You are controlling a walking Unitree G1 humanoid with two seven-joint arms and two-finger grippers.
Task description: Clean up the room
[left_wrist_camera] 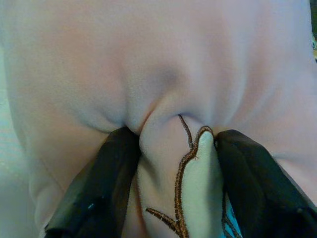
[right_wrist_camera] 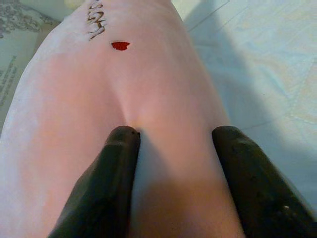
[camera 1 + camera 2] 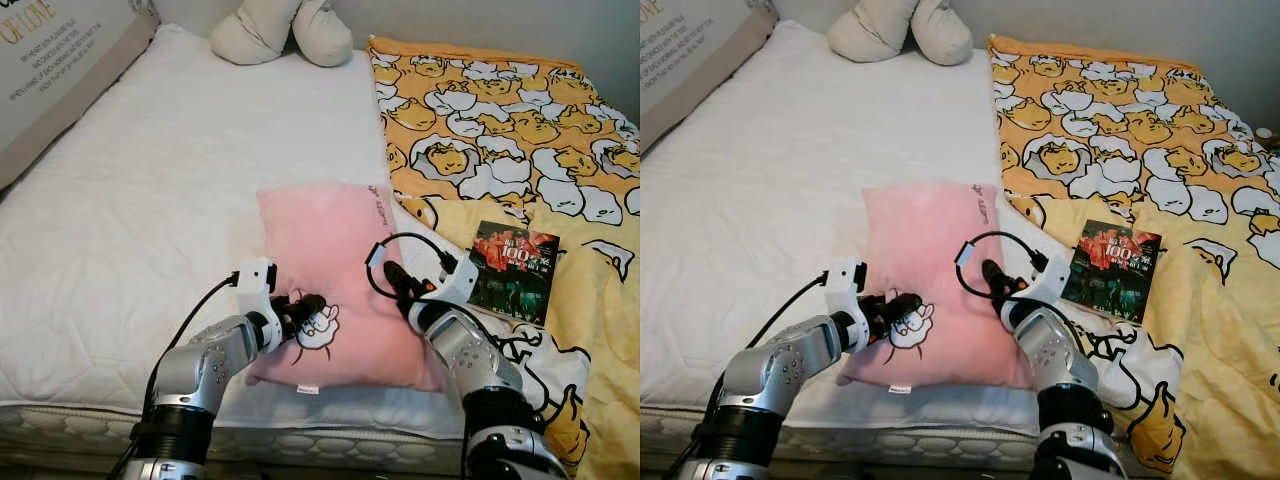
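Observation:
A pink pillow [image 3: 330,250] with a cartoon embroidery lies near the front edge of the white mattress [image 3: 140,200]. My left gripper [image 3: 305,308] is on the pillow's lower left part, shut on a pinched fold of pink fabric with part of the embroidery [image 1: 185,163]. My right gripper [image 3: 395,278] is at the pillow's right edge. Its two black fingers [image 2: 114,163] straddle a ridge of the pillow [image 2: 163,99] and press into it.
A dark book [image 3: 515,270] lies on the yellow patterned duvet [image 3: 500,130] just right of the pillow. A cream plush cushion [image 3: 280,30] sits at the head of the bed. A lettered board [image 3: 50,60] leans at far left. The mattress front edge [image 3: 300,435] is below my arms.

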